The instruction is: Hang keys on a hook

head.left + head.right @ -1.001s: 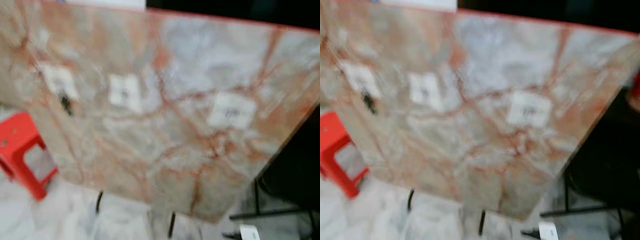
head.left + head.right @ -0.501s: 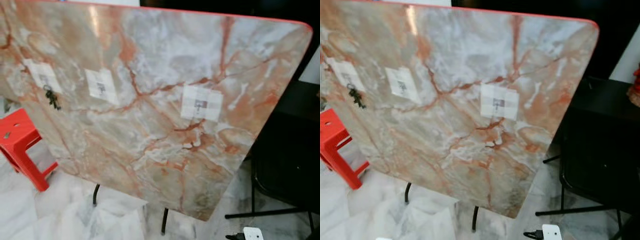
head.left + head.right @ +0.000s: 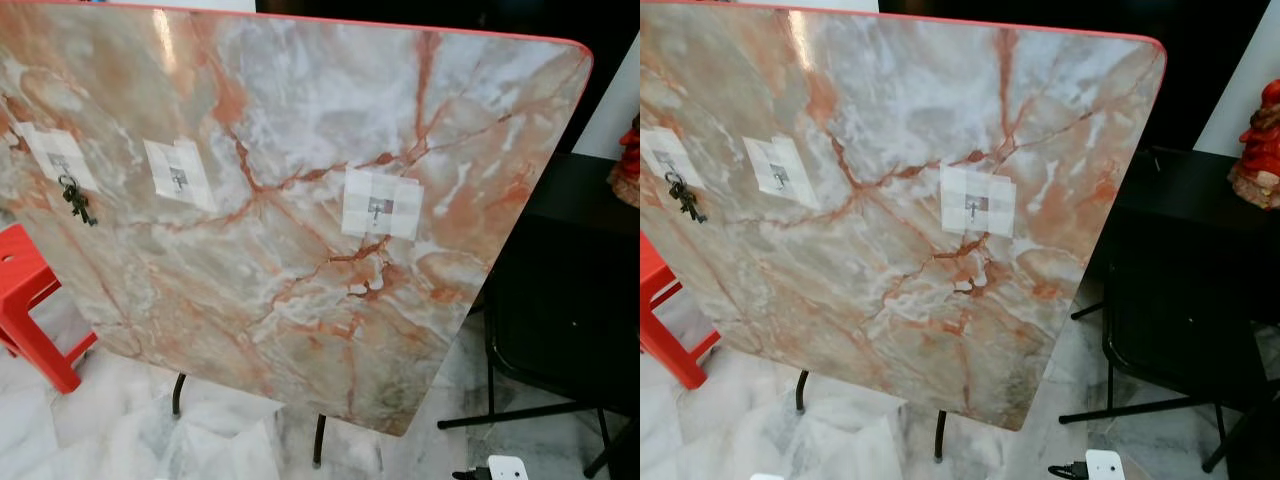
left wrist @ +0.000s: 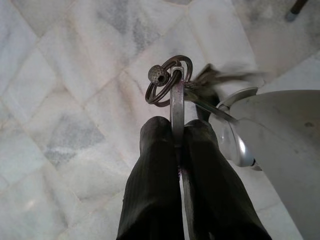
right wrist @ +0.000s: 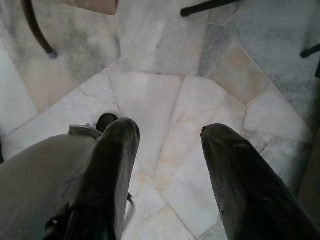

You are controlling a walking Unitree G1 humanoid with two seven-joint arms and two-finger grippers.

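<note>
A marble-patterned board [image 3: 300, 120] stands tilted before me, bearing three small hooks on white pads. A dark bunch of keys [image 3: 77, 203] hangs from the left hook [image 3: 62, 165]. Nothing hangs on the middle hook [image 3: 178, 178] or the right hook [image 3: 378, 207]. In the left wrist view my left gripper [image 4: 177, 131] is shut on a metal key [image 4: 176, 107], high over the marble floor. A ring [image 4: 167, 80] and more keys dangle from it. My right gripper [image 5: 167, 132] is open above the floor tiles with nothing between its fingers.
A red plastic stool [image 3: 30, 300] stands at the board's lower left. Black furniture [image 3: 570, 320] stands to the right, with a red figurine [image 3: 1260, 135] on it. Thin black legs [image 3: 320, 440] hold the board up, and a white plug [image 3: 505, 468] lies on the floor.
The camera has swung and steadied, so the blur is gone and the board sits further left in the picture. The hooks and hanging keys have not moved on the board.
</note>
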